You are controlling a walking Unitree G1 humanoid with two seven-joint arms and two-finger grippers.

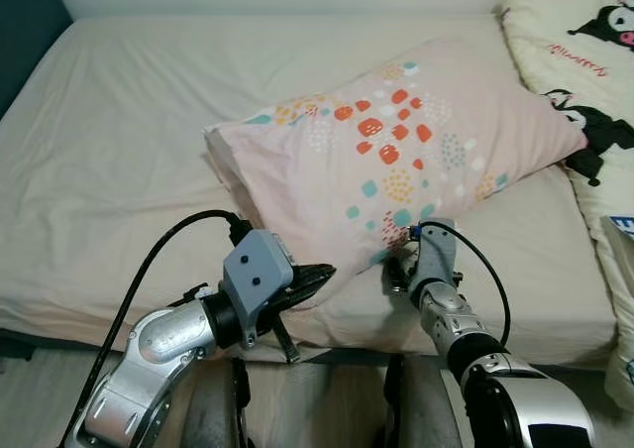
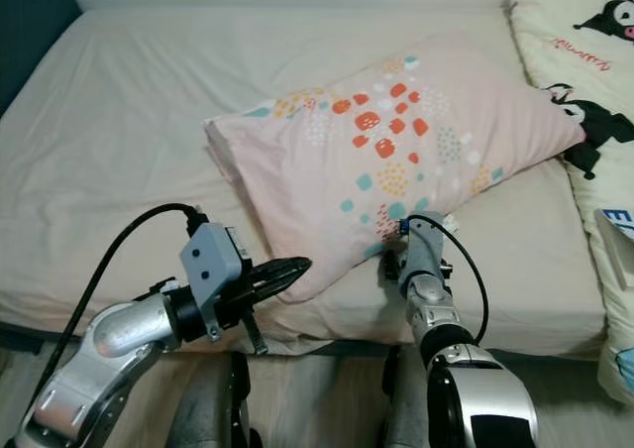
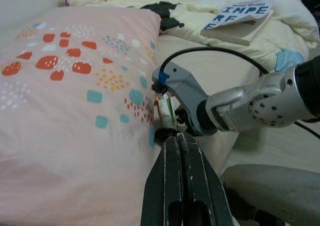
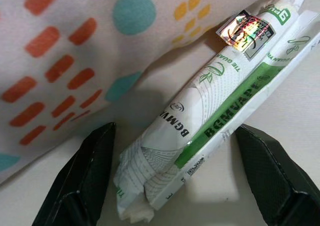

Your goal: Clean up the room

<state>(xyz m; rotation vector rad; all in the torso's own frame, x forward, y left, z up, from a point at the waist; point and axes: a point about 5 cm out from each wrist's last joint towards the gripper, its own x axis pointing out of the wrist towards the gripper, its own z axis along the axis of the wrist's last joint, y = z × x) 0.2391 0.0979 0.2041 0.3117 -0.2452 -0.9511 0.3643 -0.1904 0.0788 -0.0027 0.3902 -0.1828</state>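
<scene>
A pink pillow (image 1: 396, 151) with orange and teal spots lies tilted across the bed. A small white and green wrapped packet (image 4: 210, 101) lies on the sheet beside the pillow's near edge. My right gripper (image 4: 175, 131) is open, one finger on each side of the packet, low at the bed's front (image 1: 401, 267). My left gripper (image 1: 322, 270) is shut, its tips in the air above the pillow's near corner, pointing toward the right gripper. In the left wrist view the shut fingers (image 3: 170, 176) lie just short of the packet (image 3: 165, 113).
The beige bed sheet (image 1: 129, 151) stretches away to the left. A cream blanket (image 1: 584, 71) with black cartoon figures covers the right side, with a book (image 3: 245, 16) lying on it. The bed's front edge runs just past my knees.
</scene>
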